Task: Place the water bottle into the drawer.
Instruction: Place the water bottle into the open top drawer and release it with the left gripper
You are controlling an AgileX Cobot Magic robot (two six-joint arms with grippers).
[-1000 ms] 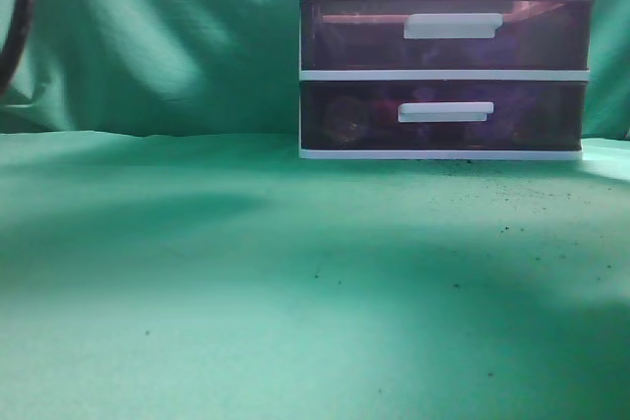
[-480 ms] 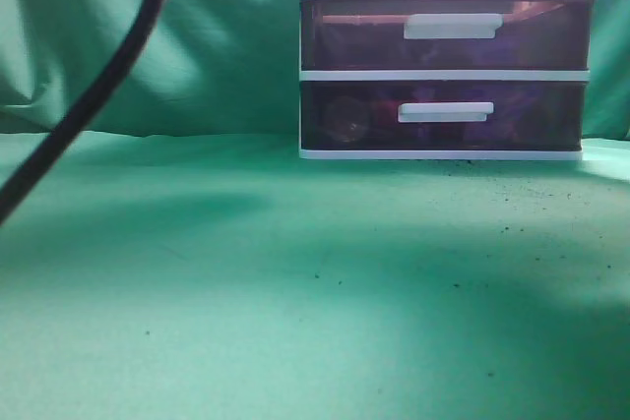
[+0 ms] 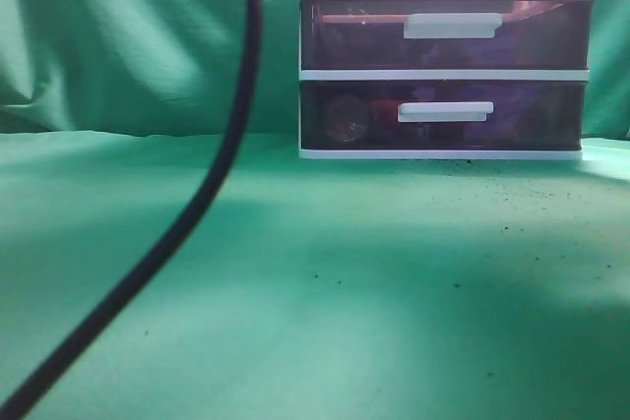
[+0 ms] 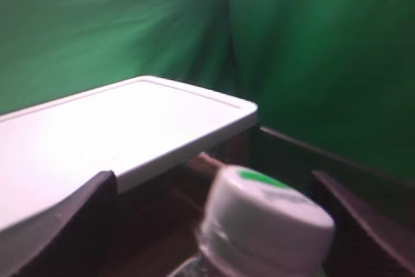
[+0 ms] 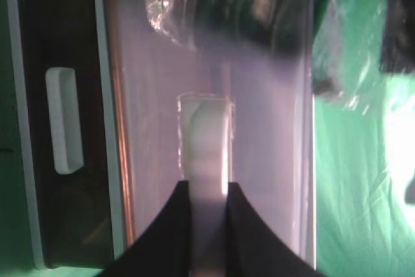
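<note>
Green cloth, drawer pulled out, right gripper clamping its handle, left gripper's state unclear.

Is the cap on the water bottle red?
No, in the left wrist view the water bottle has a white cap with a green mark on top.

A green cloth covers the table, and a creased green curtain hangs behind. Soft shadows lie across the cloth.
</note>
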